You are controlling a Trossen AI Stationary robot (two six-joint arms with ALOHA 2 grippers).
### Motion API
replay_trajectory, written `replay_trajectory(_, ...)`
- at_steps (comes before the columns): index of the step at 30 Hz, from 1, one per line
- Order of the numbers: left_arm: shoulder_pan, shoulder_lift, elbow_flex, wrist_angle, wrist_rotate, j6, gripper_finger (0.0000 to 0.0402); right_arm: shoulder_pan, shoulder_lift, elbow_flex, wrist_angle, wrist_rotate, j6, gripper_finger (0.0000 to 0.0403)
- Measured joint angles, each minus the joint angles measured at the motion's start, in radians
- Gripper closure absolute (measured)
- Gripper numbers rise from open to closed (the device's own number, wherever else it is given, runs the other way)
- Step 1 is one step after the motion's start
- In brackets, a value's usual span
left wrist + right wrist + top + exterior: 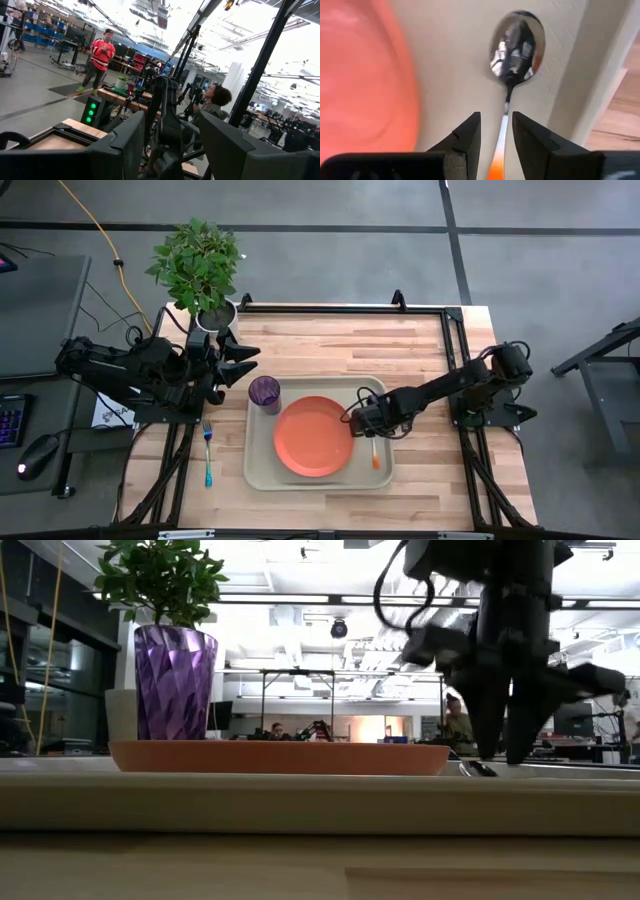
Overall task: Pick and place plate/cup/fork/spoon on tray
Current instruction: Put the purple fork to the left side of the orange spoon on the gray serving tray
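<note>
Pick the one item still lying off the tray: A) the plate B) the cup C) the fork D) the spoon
C: the fork lies on the bare table left of the tray, which already holds the other three.

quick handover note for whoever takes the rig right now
Right pincer: open, fingers either side of the spoon, which lies on the tray beside the plate.
Left pincer: open, waiting near the plant pot.
Done: plate, cup and spoon on the tray.
Left: fork lies on the table left of the tray.
</note>
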Motion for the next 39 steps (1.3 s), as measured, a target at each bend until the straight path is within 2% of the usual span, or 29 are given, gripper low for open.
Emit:
replay_trajectory(6, 0.000, 0.000, 0.000, 0.000, 0.000, 0.000, 0.0232, 0.015, -0.187, 0.000, -0.003, 0.060, -0.258, 0.0299)
replay_trajectory(13, 0.000, 0.000, 0.000, -0.002, 0.000, 0.000, 0.0232, 0.035, -0.469, 0.000, 0.097, 0.354, -0.502, 0.0299)
replay_trajectory(17, 0.000, 0.000, 0.000, -0.002, 0.000, 0.000, 0.0232, 0.033, -0.581, 0.001, 0.229, 0.506, -0.734, 0.0300)
replay_trajectory(21, 0.000, 0.000, 0.000, -0.002, 0.000, 0.000, 0.0232, 0.033, -0.644, 0.001, 0.354, 0.615, -0.991, 0.0300)
replay_trajectory(25, 0.000, 0.000, 0.000, -0.002, 0.000, 0.000, 0.0232, 0.020, -0.663, 0.001, 0.460, 0.623, -1.211, 0.0300)
replay_trajectory(28, 0.000, 0.000, 0.000, -0.002, -0.001, 0.000, 0.0232, 0.002, -0.657, 0.001, 0.504, 0.595, -1.316, 0.0300)
replay_trajectory(39, 0.000, 0.000, 0.000, -0.002, -0.001, 0.000, 0.0232, -0.038, -0.644, 0.001, 0.512, 0.482, -1.359, 0.0300)
